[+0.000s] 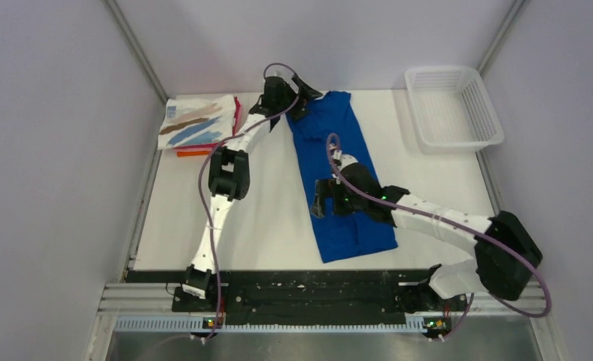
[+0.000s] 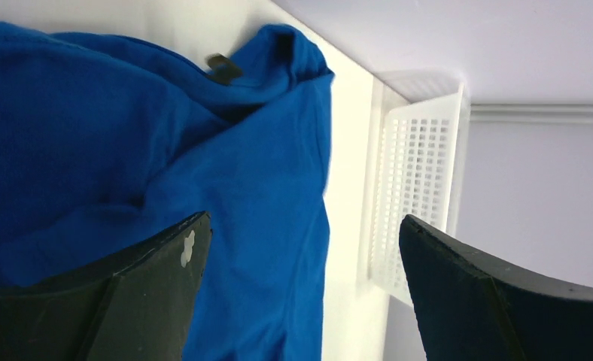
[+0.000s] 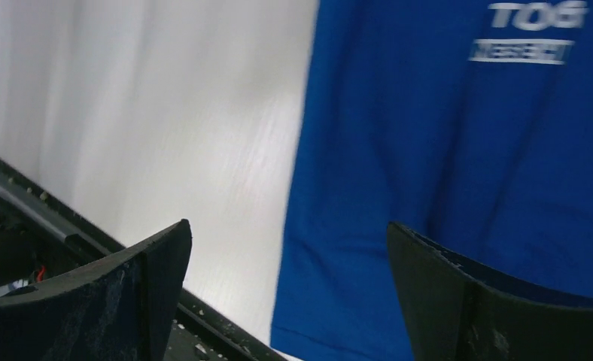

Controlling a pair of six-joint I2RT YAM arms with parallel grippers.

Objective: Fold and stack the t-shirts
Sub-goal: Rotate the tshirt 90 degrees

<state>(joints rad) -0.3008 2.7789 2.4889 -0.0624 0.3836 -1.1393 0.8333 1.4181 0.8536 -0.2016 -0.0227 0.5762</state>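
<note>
Jaws of the left gripper (image 2: 301,241) stand wide apart and hold nothing, just over the collar end of the royal blue t-shirt (image 1: 331,128). A white mesh basket (image 2: 418,173) lies beyond one finger. The right gripper (image 3: 287,233) is wide open too, empty, above the shirt's side edge and the table (image 3: 165,113). A streaked white t-shirt (image 1: 196,120) lies well apart.

The shirt (image 3: 466,150) ahead of the right fingers (image 3: 128,293) is matt blue cloth with flat white printed lettering (image 3: 536,15). Those fingers are matt black, scuffed. Beyond the left fingers (image 2: 150,278), the basket (image 2: 418,173) is white plastic mesh, the table (image 2: 350,188) smooth, faintly glossy.
</note>
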